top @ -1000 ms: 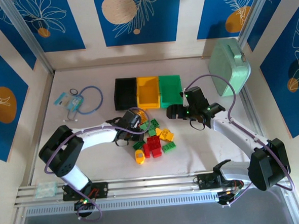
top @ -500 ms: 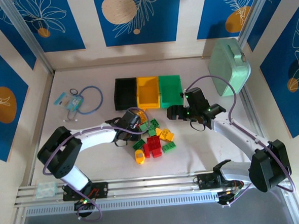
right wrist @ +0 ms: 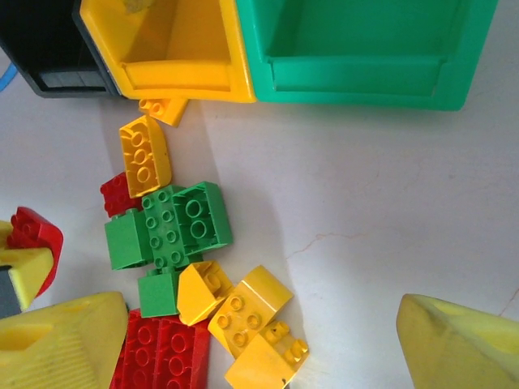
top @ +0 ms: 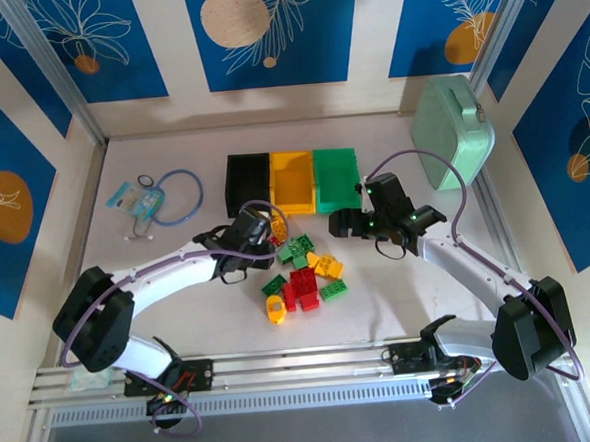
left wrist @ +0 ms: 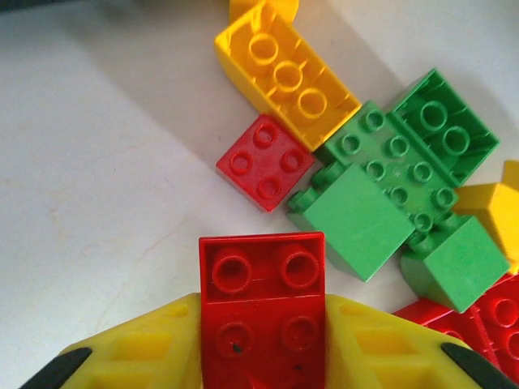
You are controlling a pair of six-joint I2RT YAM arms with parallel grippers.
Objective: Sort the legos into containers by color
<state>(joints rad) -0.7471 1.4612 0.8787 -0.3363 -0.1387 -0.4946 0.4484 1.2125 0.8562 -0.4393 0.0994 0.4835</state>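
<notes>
Left wrist view: the left gripper (left wrist: 262,344) has its yellow fingers (left wrist: 138,356) pressed against the two long sides of a red brick (left wrist: 261,279). That hold leaves the studded top facing the lens and the far end free. The brick's long axis runs straight out from the wrist. Its free end points at a small red square brick (left wrist: 265,162) and a yellow brick (left wrist: 285,77) lying just beyond. The brick has cleared the worktop (top: 380,301).

From the top external camera, the grasp sits at the far-left edge of the legos (top: 300,271), which lie heaped in the middle of the worktop. It is just short of the black bin (top: 247,182). No bin is red, so the black one is the likely home for this piece, and it is the one nearest this arm.

The yellow bin (top: 293,181) and green bin (top: 336,178) stand in a row with the black one, touching side to side. The right gripper (top: 343,221) hangs by the green bin's near edge with fingers spread wide and nothing between them. It looks to be holding off while its partner works.
</notes>
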